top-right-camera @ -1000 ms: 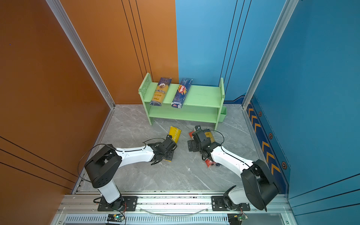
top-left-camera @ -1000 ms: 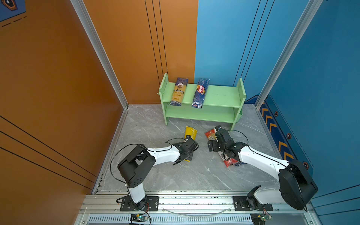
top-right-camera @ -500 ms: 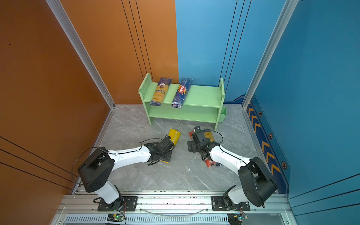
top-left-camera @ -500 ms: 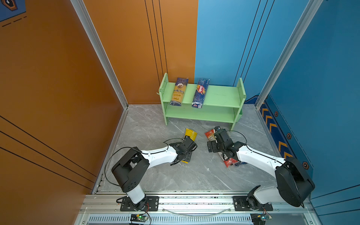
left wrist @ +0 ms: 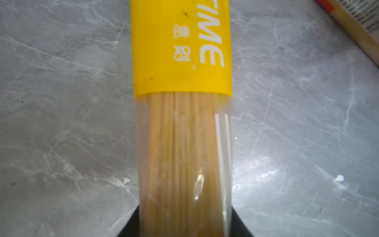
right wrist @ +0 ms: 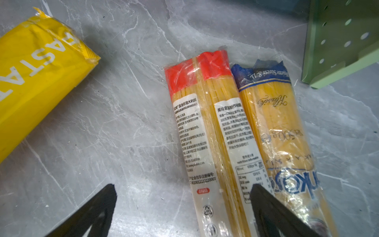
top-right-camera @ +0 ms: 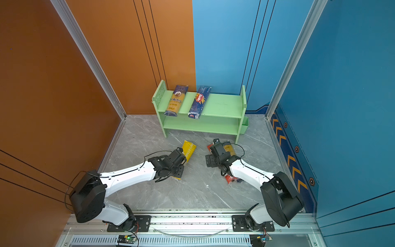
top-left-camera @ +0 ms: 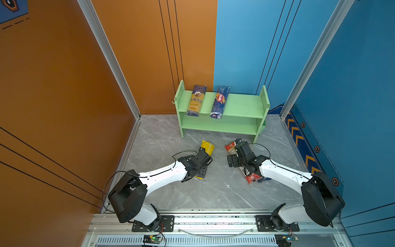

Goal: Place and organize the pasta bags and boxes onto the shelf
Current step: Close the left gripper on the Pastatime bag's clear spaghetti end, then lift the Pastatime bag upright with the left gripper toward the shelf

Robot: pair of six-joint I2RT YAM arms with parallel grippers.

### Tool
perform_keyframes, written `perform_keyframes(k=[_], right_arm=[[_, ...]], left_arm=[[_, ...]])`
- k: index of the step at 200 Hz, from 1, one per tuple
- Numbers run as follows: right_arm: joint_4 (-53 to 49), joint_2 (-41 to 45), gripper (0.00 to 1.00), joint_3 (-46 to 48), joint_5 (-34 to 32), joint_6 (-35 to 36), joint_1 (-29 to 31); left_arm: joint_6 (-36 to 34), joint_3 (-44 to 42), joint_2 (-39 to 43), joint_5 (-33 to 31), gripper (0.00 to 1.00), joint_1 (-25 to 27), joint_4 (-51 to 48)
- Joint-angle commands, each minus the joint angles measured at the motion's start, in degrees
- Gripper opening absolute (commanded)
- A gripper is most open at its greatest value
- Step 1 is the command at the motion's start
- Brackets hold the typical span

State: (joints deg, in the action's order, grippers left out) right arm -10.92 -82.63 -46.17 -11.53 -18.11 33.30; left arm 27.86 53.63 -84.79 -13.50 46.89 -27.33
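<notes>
The green shelf point(top-left-camera: 241, 107) point(top-right-camera: 222, 107) stands at the back wall; a dark-blue-and-yellow pasta bag point(top-left-camera: 195, 100) and a dark blue Barilla bag point(top-left-camera: 220, 102) lie across its top tier. A yellow Pastatime pack point(top-left-camera: 207, 147) point(left wrist: 182, 61) is held up off the floor, and my left gripper point(top-left-camera: 203, 161) point(left wrist: 184, 209) is shut on its clear middle, a finger pressed against each side. My right gripper point(top-left-camera: 237, 143) point(right wrist: 182, 187) is open, low over a red-ended clear pack point(right wrist: 196, 123) with a blue-and-yellow bag point(right wrist: 276, 123) beside it. One finger stands above the seam between those two.
The grey marble floor point(top-left-camera: 213, 192) is boxed in by orange and blue walls. The shelf's right side panel point(right wrist: 338, 41) stands close beyond the two floor packs. The shelf's lower tier point(top-left-camera: 218, 125) holds nothing.
My left gripper's fingers have narrowed onto the yellow pack, and the left arm has risen a little. The right arm has barely moved.
</notes>
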Motion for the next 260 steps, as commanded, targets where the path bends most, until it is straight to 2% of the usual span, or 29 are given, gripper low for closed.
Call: perform_keyframes(k=[1, 81, 153, 260], right_arm=[[-1.38, -0.81, 1.0, -1.47, 0.01, -0.96, -0.35], [-2.0, -1.3, 1.0, -0.94, -1.31, -1.2, -0.89], [-2.98, -1.69, 1.0, -0.92, -0.46, -2.9, -2.36], [-3.66, 0.88, 1.0, 0.87, -0.16, -3.01, -3.7]], left_arm=[[-1.08, 0.51, 3.49, -2.95, 0.0, -0.63, 2.59], [-2.09, 5.04, 9.96, -3.16, 0.0, -0.34, -3.45], [-5.68, 13.27, 15.29, -3.98, 0.0, 1.49, -6.3], [-10.1, 23.98, 14.0, -5.66, 0.0, 6.06, -6.23]])
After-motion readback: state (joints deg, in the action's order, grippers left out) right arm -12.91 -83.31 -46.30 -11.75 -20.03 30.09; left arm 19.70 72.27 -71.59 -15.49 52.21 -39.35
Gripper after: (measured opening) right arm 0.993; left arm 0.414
